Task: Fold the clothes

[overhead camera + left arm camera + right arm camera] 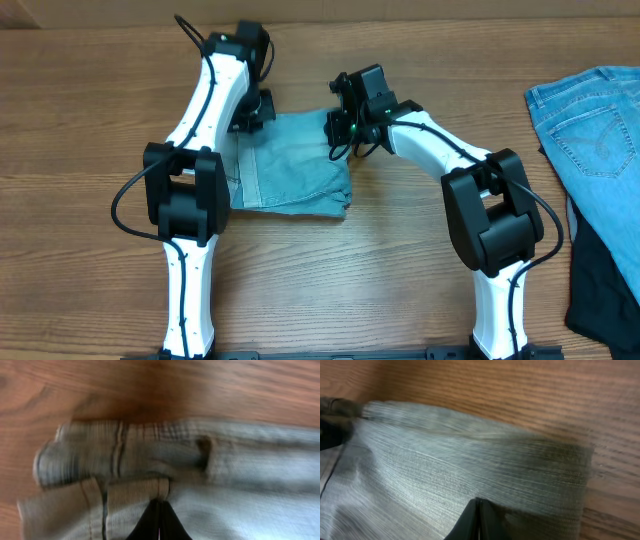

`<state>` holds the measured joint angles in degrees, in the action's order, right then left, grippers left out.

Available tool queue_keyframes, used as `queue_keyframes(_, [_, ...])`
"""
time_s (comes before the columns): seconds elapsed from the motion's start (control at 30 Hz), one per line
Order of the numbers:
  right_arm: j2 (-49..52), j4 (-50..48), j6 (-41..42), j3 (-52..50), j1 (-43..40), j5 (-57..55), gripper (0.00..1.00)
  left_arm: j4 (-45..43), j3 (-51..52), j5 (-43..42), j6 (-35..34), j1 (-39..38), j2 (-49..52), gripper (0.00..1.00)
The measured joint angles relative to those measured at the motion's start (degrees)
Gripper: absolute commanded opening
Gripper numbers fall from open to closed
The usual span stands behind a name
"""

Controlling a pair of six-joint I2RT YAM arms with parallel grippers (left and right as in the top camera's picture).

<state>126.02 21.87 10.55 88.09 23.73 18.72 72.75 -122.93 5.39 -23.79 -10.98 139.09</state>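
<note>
The clothes (295, 165), pale light-blue denim shorts, lie folded into a rough square on the wooden table between the two arms. My left gripper (252, 112) is at their far left corner. In the left wrist view its fingers (160, 505) are pressed together, tips just above the fabric, holding nothing. My right gripper (340, 128) is at the far right corner. Seen from the right wrist, its jaws (479, 502) are shut with the tips in the denim (470, 455). The cloth under both grippers is hidden in the overhead view.
A second pair of medium-blue jeans (595, 120) lies at the table's right edge, with a dark garment (605, 280) below it. Bare wood (350, 280) stretches in front of the shorts and beyond their far edge.
</note>
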Motion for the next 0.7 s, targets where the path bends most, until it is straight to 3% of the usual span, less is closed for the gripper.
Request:
queue_keyframes(0.13, [1.7, 1.0, 3.9, 0.0, 0.0, 0.6, 0.04, -8.6, 8.6, 4.0, 1.8, -0.6, -2.7, 0.04])
queue_keyframes(0.23, [1.7, 1.3, 5.3, 0.2, 0.0, 0.1, 0.04, -9.0, 8.2, 5.0, 4.4, -0.6, -2.8, 0.04])
queue_keyframes(0.33, [1.2, 3.8, 4.0, 2.9, -0.2, -3.1, 0.04, -3.2, -2.9, 7.4, 6.0, -0.2, -1.3, 0.04])
queue_keyframes(0.43, [-3.1, 10.5, 2.4, 8.7, -1.6, -4.7, 0.04, 5.9, -21.6, 8.7, 5.7, 0.1, -2.2, 0.04])
queue_keyframes(0.5, [-8.3, 17.0, 1.9, 11.6, -2.3, -5.2, 0.04, 19.7, -29.5, 6.2, 2.8, -0.3, -3.8, 0.07])
queue_keyframes(0.6, [-12.6, 23.1, -0.9, 13.2, -2.2, -4.8, 0.04, 23.7, -28.9, -2.3, 1.9, -0.7, -5.4, 0.11])
queue_keyframes(0.7, [-10.5, 25.8, -5.6, 13.2, -1.9, -2.7, 0.04, 23.7, -19.5, -8.9, 1.9, -0.7, -5.4, 0.09])
